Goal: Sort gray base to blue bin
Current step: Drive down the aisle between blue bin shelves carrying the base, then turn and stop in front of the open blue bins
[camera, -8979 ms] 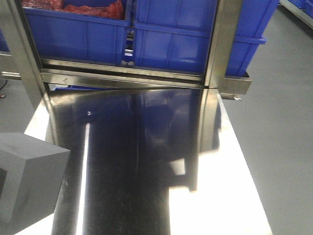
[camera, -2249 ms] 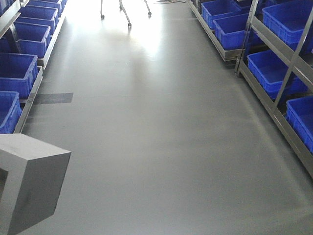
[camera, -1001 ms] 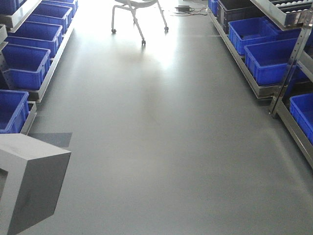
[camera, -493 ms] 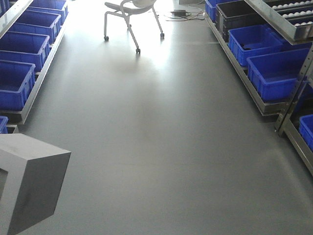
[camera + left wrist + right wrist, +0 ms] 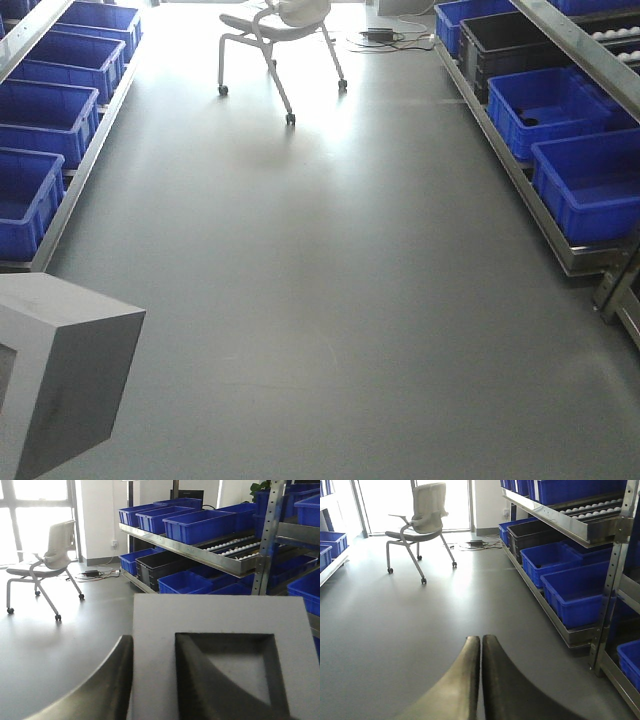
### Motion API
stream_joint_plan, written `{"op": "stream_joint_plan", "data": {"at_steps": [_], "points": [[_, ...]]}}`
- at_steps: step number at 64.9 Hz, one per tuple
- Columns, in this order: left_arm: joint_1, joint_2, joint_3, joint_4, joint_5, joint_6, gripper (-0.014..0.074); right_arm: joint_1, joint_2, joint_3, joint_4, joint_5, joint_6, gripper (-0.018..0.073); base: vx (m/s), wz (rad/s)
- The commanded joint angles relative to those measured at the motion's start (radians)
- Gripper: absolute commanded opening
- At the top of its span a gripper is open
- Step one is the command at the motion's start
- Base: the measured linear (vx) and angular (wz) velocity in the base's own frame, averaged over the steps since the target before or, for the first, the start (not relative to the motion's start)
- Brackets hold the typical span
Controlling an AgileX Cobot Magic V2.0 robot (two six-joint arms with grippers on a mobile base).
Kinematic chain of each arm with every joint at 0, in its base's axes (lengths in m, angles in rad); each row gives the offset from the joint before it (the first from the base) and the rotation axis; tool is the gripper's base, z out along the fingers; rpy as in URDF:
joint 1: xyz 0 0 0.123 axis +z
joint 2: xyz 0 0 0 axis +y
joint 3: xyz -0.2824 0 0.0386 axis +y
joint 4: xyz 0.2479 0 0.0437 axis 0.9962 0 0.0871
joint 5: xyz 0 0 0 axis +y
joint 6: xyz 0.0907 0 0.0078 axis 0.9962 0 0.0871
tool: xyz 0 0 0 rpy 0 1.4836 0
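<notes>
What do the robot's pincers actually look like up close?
The right gripper has two smooth, dark, curved fingers tapering to rounded tips, with a dull sheen. On the left, two similar dark curved fingers show. No cables or markings visible.

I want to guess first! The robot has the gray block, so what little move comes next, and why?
Probably drive closer to a blue bin. The left gripper pinches the gray base over bare floor, with no bin beneath it; the right gripper is shut and empty.
</notes>
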Motion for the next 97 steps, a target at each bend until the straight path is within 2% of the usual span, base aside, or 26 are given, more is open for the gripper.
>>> {"op": "stream_joint_plan", "data": {"at_steps": [1, 29, 97], "points": [[-0.001, 0.009, -0.035, -0.012, -0.103, -0.004, -0.0006, 0.0, -0.002, 0.002, -0.005, -0.076, -0.003, -0.0005, 0.35, 0.1], [-0.001, 0.009, -0.035, -0.012, -0.104, -0.004, -0.0006, 0.0, -0.002, 0.002, -0.005, -0.076, -0.003, -0.0005, 0.3, 0.35], [-0.001, 0.009, -0.035, -0.012, -0.104, -0.004, -0.0006, 0.0, -0.002, 0.002, -0.005, -0.075, -0.003, -0.0005, 0.2, 0.76]]}}
